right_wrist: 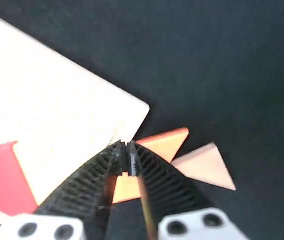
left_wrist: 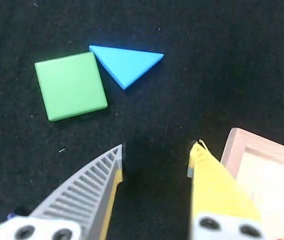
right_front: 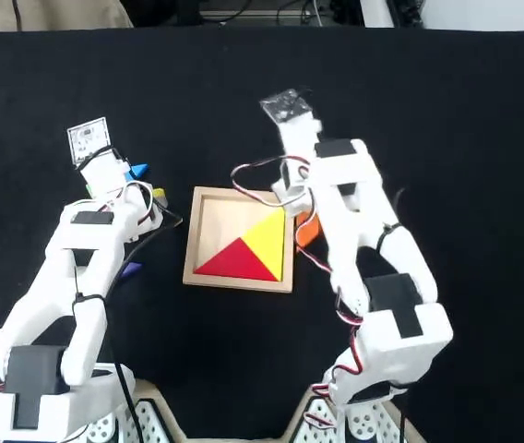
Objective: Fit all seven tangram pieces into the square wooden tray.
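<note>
Hovering left gripper (left_wrist: 158,155) half open, empty; right gripper (right_wrist: 127,152) pinched closed at tray (right_wrist: 82,115) edge.

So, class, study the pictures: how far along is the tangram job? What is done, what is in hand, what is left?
Done: the red triangle and yellow triangle lie in the tray. In hand: nothing; the right jaws are shut by the orange piece, and the left jaws are open. Left: orange, pink triangle, green square, blue triangle, purple piece.

Wooden tray (right_front: 191,242) holds red triangle (right_front: 234,261) and yellow triangle (right_front: 267,237).
</note>
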You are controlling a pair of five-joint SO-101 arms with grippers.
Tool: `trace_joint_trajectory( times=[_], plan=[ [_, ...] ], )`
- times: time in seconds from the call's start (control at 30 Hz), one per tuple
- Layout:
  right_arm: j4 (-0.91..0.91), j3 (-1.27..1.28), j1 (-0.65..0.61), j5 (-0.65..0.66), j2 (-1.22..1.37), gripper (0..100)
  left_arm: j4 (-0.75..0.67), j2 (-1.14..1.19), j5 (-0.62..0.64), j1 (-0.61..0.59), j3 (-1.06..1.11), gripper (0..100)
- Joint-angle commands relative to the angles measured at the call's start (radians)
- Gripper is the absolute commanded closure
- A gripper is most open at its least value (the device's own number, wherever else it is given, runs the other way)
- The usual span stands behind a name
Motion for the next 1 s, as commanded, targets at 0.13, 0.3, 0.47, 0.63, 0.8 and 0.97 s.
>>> trace_joint_trajectory(
  times=[0.13,0.3,0.47,0.63,0.8,0.97],
  plan=[
    [-0.021,-0.090,0.026,-0.003,0.084,98.8,-0.015,-0.037,-0.011,-0.005,-0.012,78],
    [-0.012,-0.148,0.009,0.048,0.179,98.8,-0.020,-0.037,-0.012,-0.007,-0.016,78],
    [-0.014,-0.157,-0.034,0.049,0.173,98.8,-0.021,-0.037,-0.012,-0.007,-0.016,78],
    [-0.012,-0.150,-0.100,0.054,0.150,98.8,-0.021,-0.037,-0.012,-0.007,-0.018,78],
    [-0.012,-0.120,-0.103,0.055,0.108,98.8,-0.021,-0.037,-0.012,-0.007,-0.018,78],
    [0.051,-0.091,-0.025,0.052,-0.099,98.8,-0.023,-0.043,-0.012,-0.007,-0.018,78]
  ],
)
